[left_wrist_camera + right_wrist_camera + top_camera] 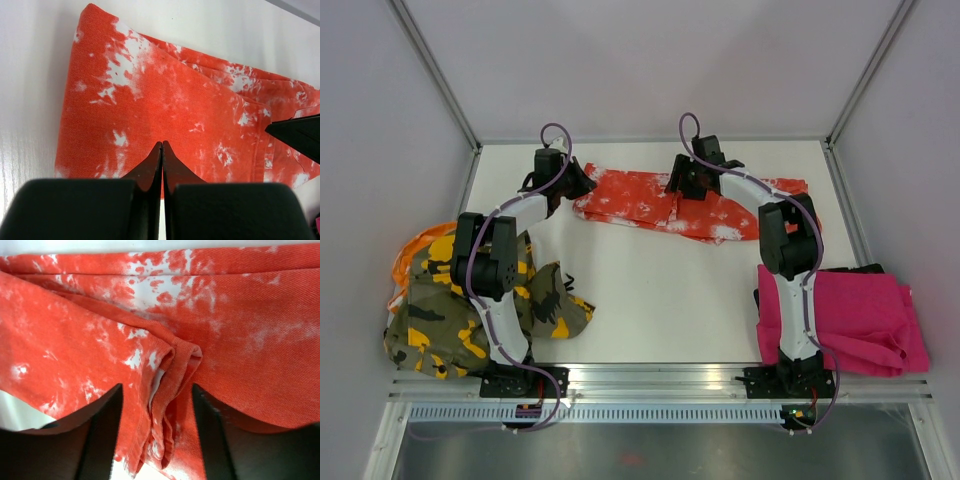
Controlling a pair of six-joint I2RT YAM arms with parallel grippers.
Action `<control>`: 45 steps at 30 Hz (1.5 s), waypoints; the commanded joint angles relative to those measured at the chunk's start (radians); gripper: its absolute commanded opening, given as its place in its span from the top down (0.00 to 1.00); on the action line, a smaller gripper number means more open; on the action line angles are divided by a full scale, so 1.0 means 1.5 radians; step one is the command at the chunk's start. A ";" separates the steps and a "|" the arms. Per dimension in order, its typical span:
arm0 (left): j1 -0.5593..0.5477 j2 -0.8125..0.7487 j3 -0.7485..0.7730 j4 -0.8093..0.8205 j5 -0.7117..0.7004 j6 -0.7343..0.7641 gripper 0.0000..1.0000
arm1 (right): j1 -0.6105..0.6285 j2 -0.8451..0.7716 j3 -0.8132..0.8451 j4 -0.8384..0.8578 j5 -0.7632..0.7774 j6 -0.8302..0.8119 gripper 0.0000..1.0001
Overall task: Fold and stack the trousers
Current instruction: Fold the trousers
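Observation:
The orange-red trousers with white splatter (640,200) lie flat across the far middle of the table. My left gripper (582,186) sits at their left end; in the left wrist view its jaws (162,145) are pressed together over the cloth (175,95), with no cloth seen between them. My right gripper (678,186) is over the middle of the trousers. In the right wrist view it (156,388) is open, its fingers either side of a raised, bunched fold (172,365) of the orange cloth (70,335). The right gripper's finger also shows in the left wrist view (299,134).
Camouflage trousers (470,310) lie crumpled at the near left around the left arm's base, over some orange cloth (415,250). Magenta pink trousers (870,318) lie folded at the near right beside the right arm. Grey walls and metal rails (850,210) bound the table.

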 commanded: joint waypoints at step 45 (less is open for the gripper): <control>0.034 0.123 0.204 -0.229 -0.070 0.018 0.13 | 0.012 -0.078 0.113 -0.074 -0.045 -0.134 0.57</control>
